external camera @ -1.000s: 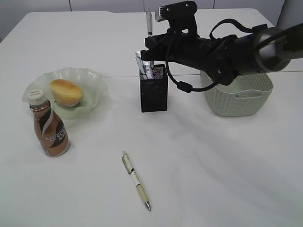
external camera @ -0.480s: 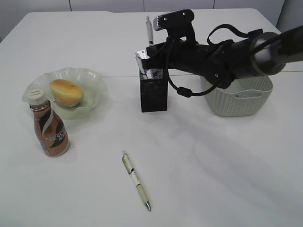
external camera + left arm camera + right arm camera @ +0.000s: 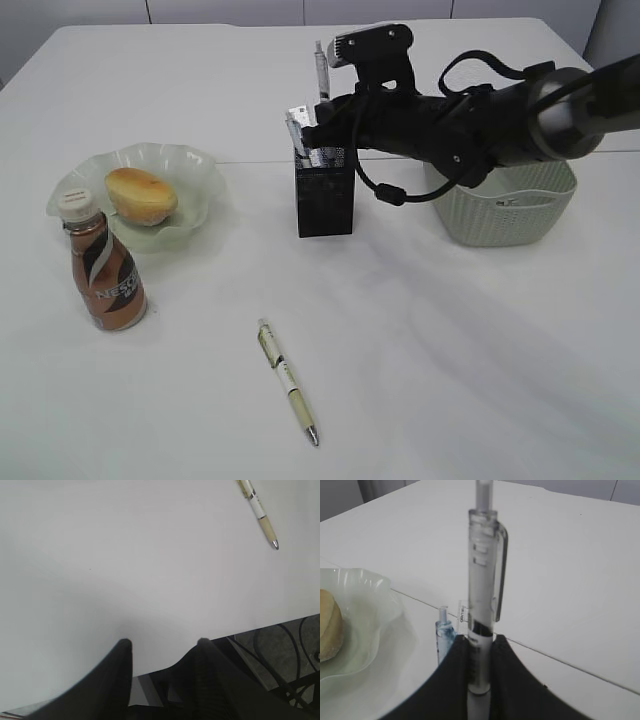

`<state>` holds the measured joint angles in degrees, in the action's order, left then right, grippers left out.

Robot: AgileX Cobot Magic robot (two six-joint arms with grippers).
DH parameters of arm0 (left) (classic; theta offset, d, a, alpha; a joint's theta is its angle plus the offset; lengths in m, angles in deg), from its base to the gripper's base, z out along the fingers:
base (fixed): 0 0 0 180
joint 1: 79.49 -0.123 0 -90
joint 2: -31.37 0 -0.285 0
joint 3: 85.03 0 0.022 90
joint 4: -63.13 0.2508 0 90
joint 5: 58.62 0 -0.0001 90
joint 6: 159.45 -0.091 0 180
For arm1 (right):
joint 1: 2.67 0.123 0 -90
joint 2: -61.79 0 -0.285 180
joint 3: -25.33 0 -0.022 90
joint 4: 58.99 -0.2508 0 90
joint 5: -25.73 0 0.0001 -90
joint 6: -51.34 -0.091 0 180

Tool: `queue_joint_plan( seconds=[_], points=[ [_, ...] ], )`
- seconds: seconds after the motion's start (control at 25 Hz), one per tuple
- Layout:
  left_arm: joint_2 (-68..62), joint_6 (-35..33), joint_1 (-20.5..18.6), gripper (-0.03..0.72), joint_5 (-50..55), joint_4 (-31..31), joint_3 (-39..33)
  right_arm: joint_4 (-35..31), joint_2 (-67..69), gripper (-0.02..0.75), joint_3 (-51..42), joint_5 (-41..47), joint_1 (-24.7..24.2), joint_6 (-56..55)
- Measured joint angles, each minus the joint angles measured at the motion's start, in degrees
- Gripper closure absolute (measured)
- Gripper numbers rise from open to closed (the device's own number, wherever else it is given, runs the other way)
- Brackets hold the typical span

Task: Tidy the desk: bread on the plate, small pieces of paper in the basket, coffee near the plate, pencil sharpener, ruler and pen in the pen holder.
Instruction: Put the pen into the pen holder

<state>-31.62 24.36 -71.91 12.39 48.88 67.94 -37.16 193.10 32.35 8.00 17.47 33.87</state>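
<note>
My right gripper (image 3: 322, 112) (image 3: 479, 641) is shut on a clear pen (image 3: 320, 68) (image 3: 482, 580), held upright just above the black mesh pen holder (image 3: 325, 200). A clear ruler (image 3: 462, 614) and a blue pen top (image 3: 443, 630) stick out of the holder. A second, cream pen (image 3: 288, 381) (image 3: 260, 515) lies on the desk (image 3: 450, 350) at the front. The bread (image 3: 141, 195) rests on the green plate (image 3: 195, 165), with the coffee (image 3: 104, 275) standing in front of it. My left gripper (image 3: 162, 642) hovers open and empty over the desk's front edge. The pencil sharpener and paper pieces are out of view.
The grey-green basket (image 3: 505, 212) stands right of the pen holder, partly behind my right arm (image 3: 480, 115). Beyond the desk's edge in the left wrist view there are cables (image 3: 285, 650).
My right gripper has carried the clear pen down and slightly right, closer to the pen holder's mouth. Nothing else has moved.
</note>
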Motion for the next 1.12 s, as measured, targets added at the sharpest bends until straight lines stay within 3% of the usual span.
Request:
queue_joint_plan(
  seconds=[0.2, 0.44, 0.76, 1.12],
  points=[
    [0.0, 0.0, 0.0, 0.381, 0.0, 0.0, 0.0, -4.6, 0.1, 0.596, 0.0, 2.7, 0.0, 0.0],
    [0.0, 0.0, 0.0, 0.381, 0.0, 0.0, 0.0, -5.2, 0.1, 0.374, 0.2, 2.7, 0.0, 0.0],
    [0.0, 0.0, 0.0, 0.381, 0.0, 0.0, 0.0, -5.4, -0.6, 0.345, 1.9, 5.0, 0.0, -5.1],
    [0.0, 0.0, 0.0, 0.381, 0.0, 0.0, 0.0, -6.2, -10.2, 0.345, 4.8, 30.0, 0.5, -9.7]
  ],
)
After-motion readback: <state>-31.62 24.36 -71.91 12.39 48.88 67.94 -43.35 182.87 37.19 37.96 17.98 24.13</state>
